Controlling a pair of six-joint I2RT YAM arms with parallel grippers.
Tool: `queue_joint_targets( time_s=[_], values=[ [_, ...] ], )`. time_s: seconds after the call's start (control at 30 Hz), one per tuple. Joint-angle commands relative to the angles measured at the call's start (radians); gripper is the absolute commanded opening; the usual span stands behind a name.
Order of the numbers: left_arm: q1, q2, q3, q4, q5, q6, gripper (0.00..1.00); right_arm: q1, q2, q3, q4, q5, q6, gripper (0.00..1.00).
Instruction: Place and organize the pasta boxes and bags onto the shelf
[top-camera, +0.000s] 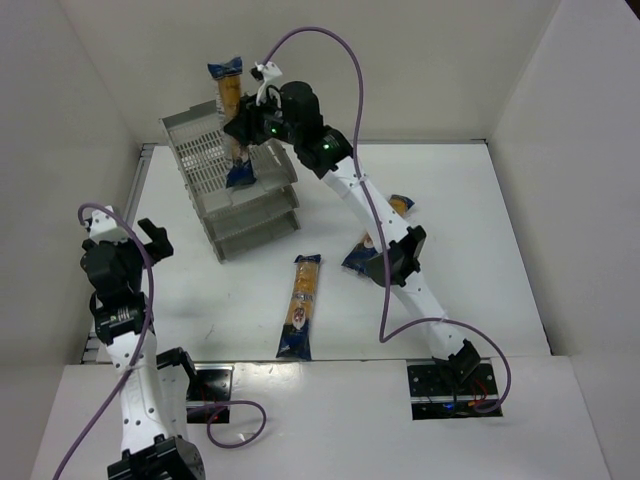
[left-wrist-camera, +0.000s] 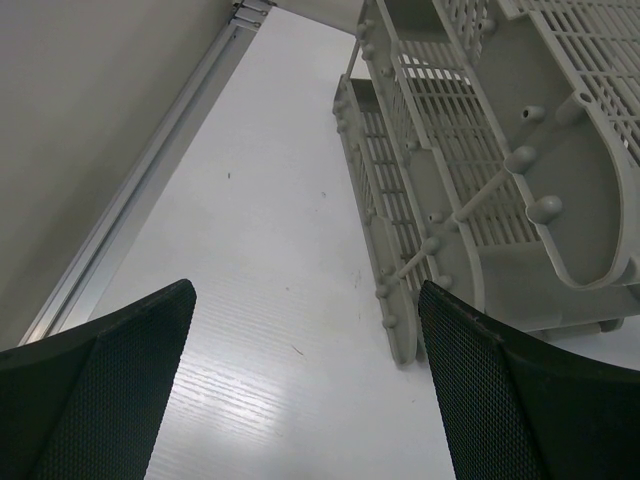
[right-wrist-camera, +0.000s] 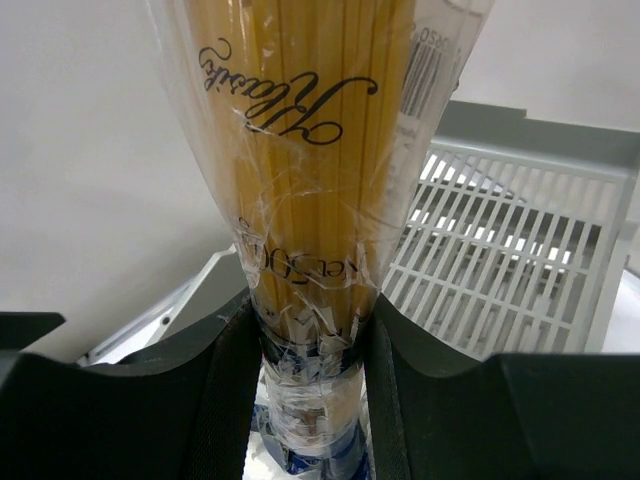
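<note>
My right gripper (top-camera: 243, 128) is shut on a long bag of yellow pasta (top-camera: 229, 92) and holds it over the top tier of the grey three-tier shelf (top-camera: 255, 225). The bag's lower blue end is down at the top tray. In the right wrist view the jaws (right-wrist-camera: 310, 370) pinch the bag (right-wrist-camera: 300, 150) near its blue end, with the slotted tray (right-wrist-camera: 510, 270) behind. A second bag (top-camera: 300, 305) lies on the table in front of the shelf. A third bag (top-camera: 358, 255) lies partly under the right arm. My left gripper (top-camera: 152, 240) is open and empty, left of the shelf (left-wrist-camera: 480, 150).
White walls enclose the table on the left, back and right. A metal rail (left-wrist-camera: 150, 190) runs along the left wall. The right arm (top-camera: 400, 260) stretches diagonally across the table over the third bag. A purple cable (top-camera: 330, 45) loops above the right wrist.
</note>
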Motion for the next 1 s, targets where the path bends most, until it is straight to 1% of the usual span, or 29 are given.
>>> queue_joint_targets(
  time_s=[0.0, 0.03, 0.07, 0.1, 0.2, 0.23, 0.27, 0.3, 0.37, 0.4, 0.5, 0.53, 0.67, 0.77, 0.8, 0.9, 0.93, 0.97],
  values=[
    [0.007, -0.017, -0.004, 0.045, -0.004, -0.020, 0.99, 0.028, -0.030, 0.024, 0.147, 0.054, -0.058, 0.13],
    [0.007, -0.026, -0.004, 0.045, -0.004, -0.020, 0.99, 0.037, -0.030, 0.024, 0.147, 0.054, -0.058, 0.15],
    [0.007, -0.027, -0.004, 0.045, -0.004, -0.020, 0.99, 0.037, -0.017, 0.024, 0.147, 0.066, -0.058, 0.24],
    [0.007, -0.027, -0.004, 0.045, -0.004, -0.020, 0.99, 0.037, -0.017, 0.024, 0.147, 0.066, -0.058, 0.30],
    [0.007, -0.027, -0.013, 0.045, -0.004, -0.020, 0.99, 0.046, -0.008, 0.024, 0.147, 0.097, -0.070, 0.38],
    [0.007, -0.027, -0.013, 0.045, -0.004, -0.020, 0.99, 0.047, -0.008, 0.024, 0.147, 0.107, -0.081, 0.43],
    [0.007, -0.027, -0.013, 0.045, -0.004, -0.029, 0.99, 0.047, -0.008, 0.024, 0.147, 0.118, -0.081, 0.53],
    [0.007, -0.027, -0.013, 0.045, -0.004, -0.029, 0.99, 0.047, -0.008, 0.024, 0.147, 0.118, -0.081, 0.73],
    [-0.002, -0.036, -0.013, 0.045, -0.004, -0.029, 0.99, 0.047, -0.008, 0.024, 0.147, 0.129, -0.081, 0.76],
    [-0.002, -0.036, -0.013, 0.036, -0.004, -0.029, 0.99, 0.047, -0.008, 0.024, 0.147, 0.129, -0.090, 0.81],
    [-0.002, -0.036, -0.013, 0.036, -0.004, -0.029, 0.99, 0.047, -0.008, 0.024, 0.147, 0.140, -0.090, 0.86],
    [-0.002, -0.036, -0.013, 0.036, -0.004, -0.029, 0.99, 0.047, -0.008, 0.024, 0.147, 0.149, -0.090, 0.90],
    [-0.002, -0.036, -0.013, 0.036, -0.004, -0.029, 0.99, 0.047, 0.001, 0.060, 0.138, 0.149, -0.101, 0.94],
    [-0.002, -0.045, -0.013, 0.036, -0.013, -0.029, 0.99, 0.047, 0.001, 0.127, 0.098, 0.164, -0.138, 1.00],
    [-0.002, -0.045, -0.013, 0.036, -0.013, -0.029, 0.99, 0.047, 0.001, 0.148, 0.086, 0.176, -0.138, 1.00],
    [-0.002, -0.054, -0.013, 0.036, -0.013, -0.029, 0.99, 0.047, -0.056, 0.149, 0.037, 0.293, -0.147, 1.00],
    [-0.002, -0.054, -0.022, 0.036, -0.013, -0.029, 0.99, 0.047, -0.068, 0.149, -0.002, 0.372, -0.147, 1.00],
    [-0.002, -0.063, -0.023, 0.036, -0.013, -0.029, 0.99, 0.047, -0.077, 0.149, -0.025, 0.411, -0.147, 1.00]
  ],
)
